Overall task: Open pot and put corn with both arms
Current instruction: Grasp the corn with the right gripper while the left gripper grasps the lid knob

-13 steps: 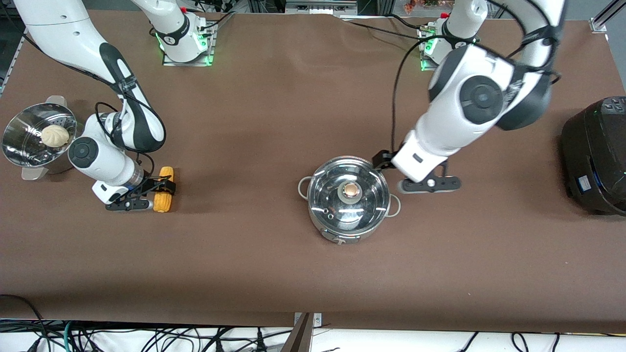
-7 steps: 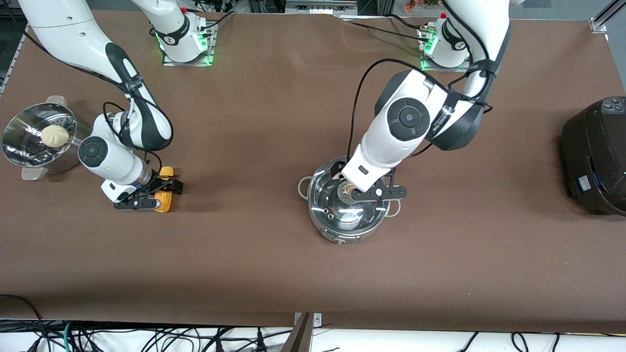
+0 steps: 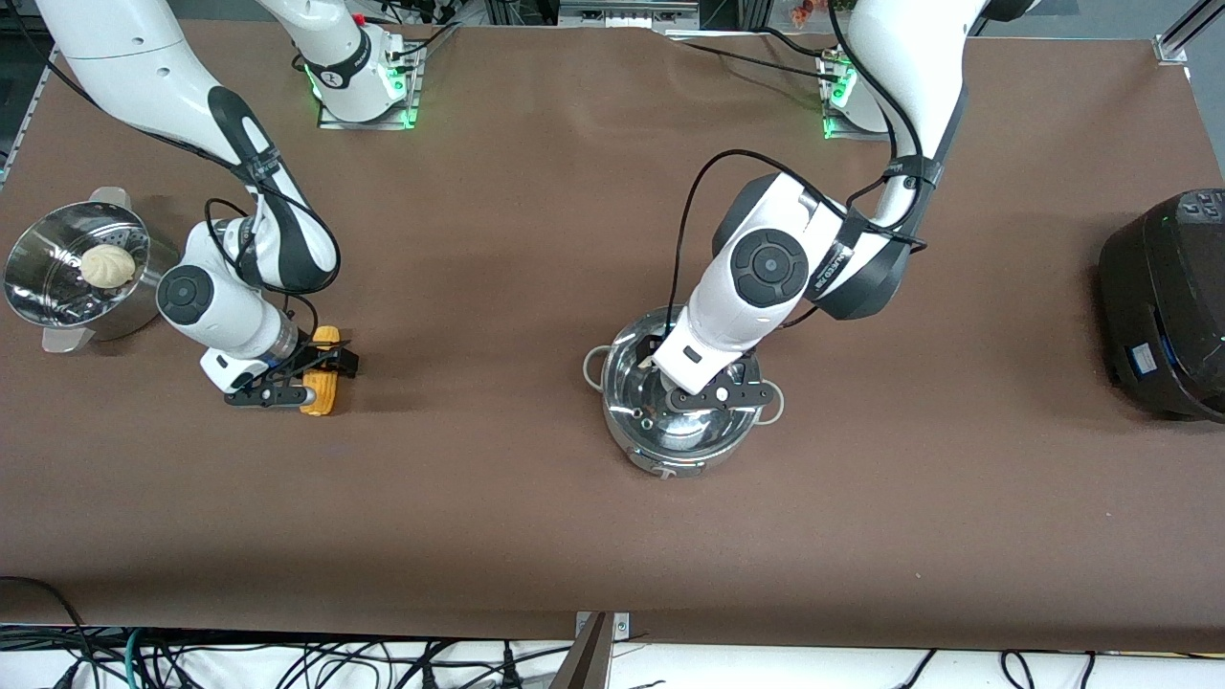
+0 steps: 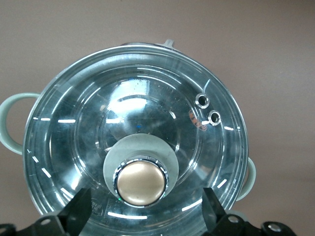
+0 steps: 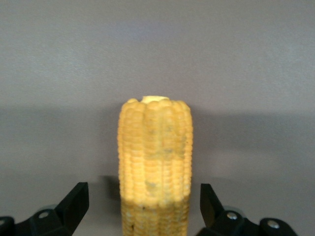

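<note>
the pot (image 3: 681, 402) sits mid-table, nearer the front camera than the arm bases, its glass lid (image 4: 135, 132) on and the beige knob (image 4: 141, 183) at the lid's centre. the left gripper (image 3: 716, 394) hangs just over that lid with its fingers (image 4: 78, 212) spread wide on either side of the knob, touching nothing; that straddle looks meant for a pinch on the knob, the only part of the lid a narrow jaw could lift by. toward the right arm's end lies the corn (image 3: 320, 383), flat on the table (image 3: 536, 536) and well apart from the pot. the right gripper (image 3: 292, 378) is low over it, fingers (image 5: 74, 204) open with the cob between them (neither pad seems pressed in yet), likely so the cob is ready once the lid is off. a steamer basket (image 3: 43, 287) with a white bun (image 3: 105, 265) stands beside that arm; a black cooker (image 3: 1163, 306) is at the left arm's end.
</note>
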Robot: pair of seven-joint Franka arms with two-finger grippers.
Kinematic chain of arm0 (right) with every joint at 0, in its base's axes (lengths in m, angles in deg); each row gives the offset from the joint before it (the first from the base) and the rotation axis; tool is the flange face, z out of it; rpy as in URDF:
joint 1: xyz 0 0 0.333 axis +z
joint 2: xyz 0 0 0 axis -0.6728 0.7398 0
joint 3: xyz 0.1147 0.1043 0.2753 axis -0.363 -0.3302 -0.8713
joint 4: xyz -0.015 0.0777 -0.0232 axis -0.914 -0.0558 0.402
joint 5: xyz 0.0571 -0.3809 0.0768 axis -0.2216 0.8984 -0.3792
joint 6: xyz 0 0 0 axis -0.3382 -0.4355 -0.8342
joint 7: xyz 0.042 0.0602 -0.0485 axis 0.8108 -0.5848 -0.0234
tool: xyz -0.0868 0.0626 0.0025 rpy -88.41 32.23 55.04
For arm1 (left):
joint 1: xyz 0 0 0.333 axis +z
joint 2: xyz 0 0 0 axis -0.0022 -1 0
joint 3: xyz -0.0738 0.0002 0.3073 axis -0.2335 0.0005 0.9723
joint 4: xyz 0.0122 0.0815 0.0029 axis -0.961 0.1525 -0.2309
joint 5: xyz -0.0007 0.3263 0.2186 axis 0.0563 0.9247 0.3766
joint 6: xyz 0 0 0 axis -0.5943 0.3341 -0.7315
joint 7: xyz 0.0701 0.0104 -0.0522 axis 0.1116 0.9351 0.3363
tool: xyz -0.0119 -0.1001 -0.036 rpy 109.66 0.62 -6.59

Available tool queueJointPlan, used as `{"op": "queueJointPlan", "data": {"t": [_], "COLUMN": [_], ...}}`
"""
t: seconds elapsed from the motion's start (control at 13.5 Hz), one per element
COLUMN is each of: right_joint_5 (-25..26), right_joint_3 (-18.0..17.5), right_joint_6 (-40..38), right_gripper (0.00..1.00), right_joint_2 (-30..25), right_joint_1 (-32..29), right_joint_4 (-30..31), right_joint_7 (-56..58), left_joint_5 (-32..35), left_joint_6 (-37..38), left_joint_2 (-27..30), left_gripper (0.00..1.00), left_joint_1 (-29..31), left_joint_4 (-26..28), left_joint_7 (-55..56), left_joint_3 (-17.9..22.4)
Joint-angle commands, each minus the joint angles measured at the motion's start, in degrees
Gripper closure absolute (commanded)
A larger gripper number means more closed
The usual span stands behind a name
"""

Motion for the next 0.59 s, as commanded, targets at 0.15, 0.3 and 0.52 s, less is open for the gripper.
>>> {"op": "queueJointPlan", "data": {"t": [0.15,0.3,0.52], "right_joint_5": [-0.1,-0.1,-0.1], "right_joint_3": [-0.3,-0.2,-0.2], "right_joint_6": [1.2,0.8,0.6], "right_gripper": [0.49,0.84,1.0], "right_joint_2": [0.2,0.0,-0.4], "right_joint_1": [-1.0,-1.0,-1.0], "right_joint_4": [0.7,0.6,0.1], "right_joint_7": [2.2,2.2,2.4], "left_joint_5": [-0.3,-0.3,-0.4], "left_joint_6": [-0.7,-1.7,-1.8], "left_joint_2": [-2.1,-2.6,-2.8], "left_gripper": [0.09,0.09,0.12], "left_joint_1": [-0.9,-0.9,-1.6], "left_joint_4": [-2.2,-2.3,-2.4], "left_joint_7": [-0.1,-0.1,-0.2], "left_joint_3": [1.0,1.0,2.2]}}
